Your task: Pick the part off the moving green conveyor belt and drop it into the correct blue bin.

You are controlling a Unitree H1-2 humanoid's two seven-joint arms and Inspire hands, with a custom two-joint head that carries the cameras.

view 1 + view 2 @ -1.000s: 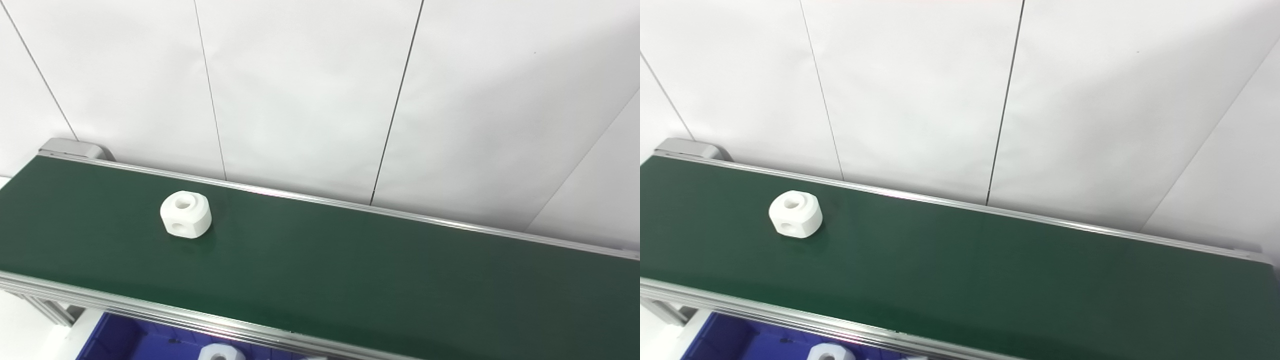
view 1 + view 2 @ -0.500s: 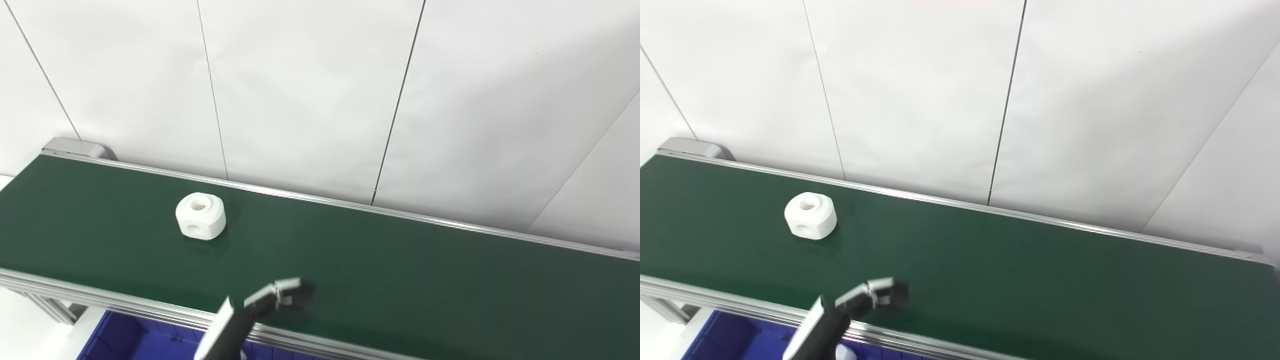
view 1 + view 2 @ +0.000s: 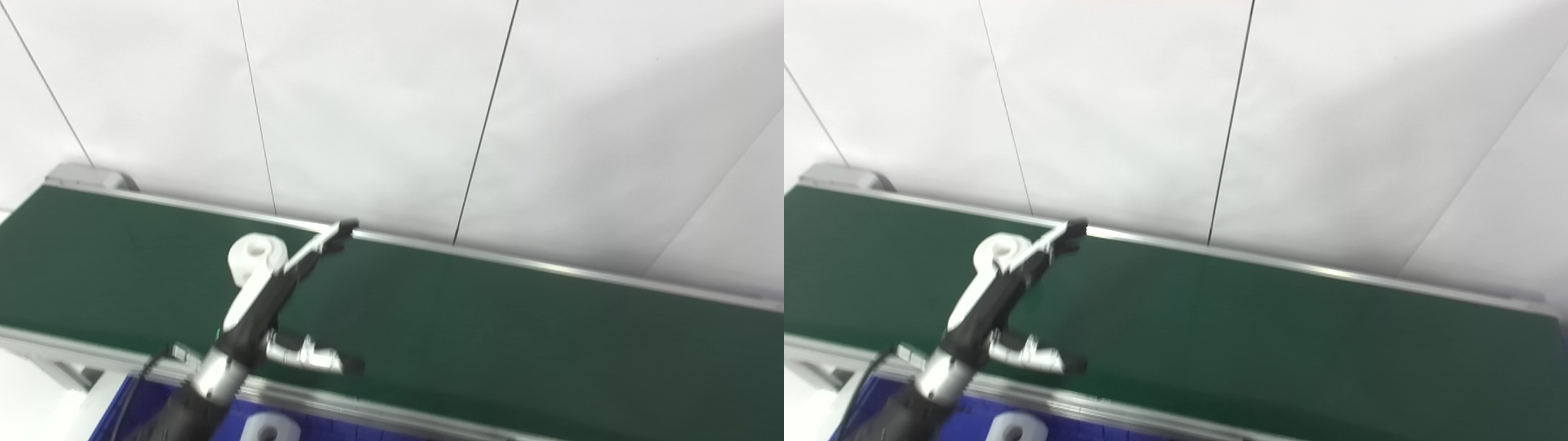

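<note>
A white rounded block part (image 3: 252,256) with a hole in its top rides on the green conveyor belt (image 3: 490,318), left of centre. My left hand (image 3: 269,300) reaches over the belt from the lower left. It is open: the fingers (image 3: 324,242) stretch out past the part's right side and the thumb (image 3: 318,360) sticks out low to the right. The hand covers the part's lower right side, and I cannot tell whether it touches the part. The right hand is out of view.
A blue bin (image 3: 147,404) lies below the belt's near rail (image 3: 367,407) at the bottom left, with a white part (image 3: 266,427) inside it. A white panelled wall (image 3: 392,110) stands right behind the belt's far rail.
My left hand rose from the belt's near edge and stretched up across the belt to the part's right side. The part rode a little to the right.
</note>
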